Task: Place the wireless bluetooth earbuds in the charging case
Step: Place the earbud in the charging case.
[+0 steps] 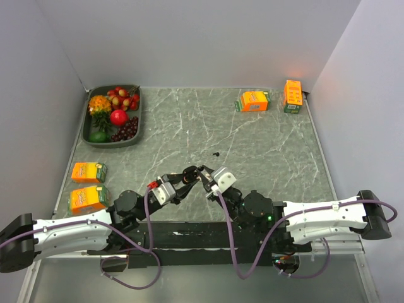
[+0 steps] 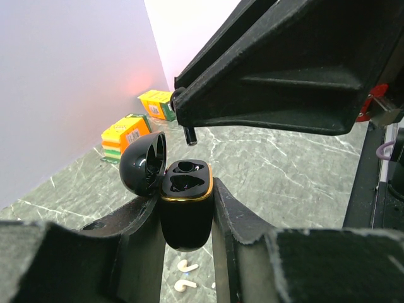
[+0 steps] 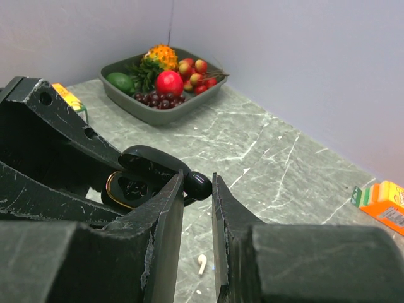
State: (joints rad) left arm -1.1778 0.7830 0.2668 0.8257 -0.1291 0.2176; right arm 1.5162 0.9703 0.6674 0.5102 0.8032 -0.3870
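grey marbled bench [image 1: 252,145] open toward 12 o'clock; left jaws clamp glossy black gold-rimmed charging case [image 2: 185,218], lid swung to 9 o'clock, wells empty; right jaws pinch black earbud [image 3: 197,185] just above.

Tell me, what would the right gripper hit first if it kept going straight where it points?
Most likely the open black charging case held by the left gripper, just beyond the black earbud that the right gripper pinches. Depth is unclear.

Case [image 2: 185,196] sits half hidden between fingers of the left gripper [image 2: 185,189]; right gripper [image 2: 182,113] covers most of the black bud [image 2: 189,135].
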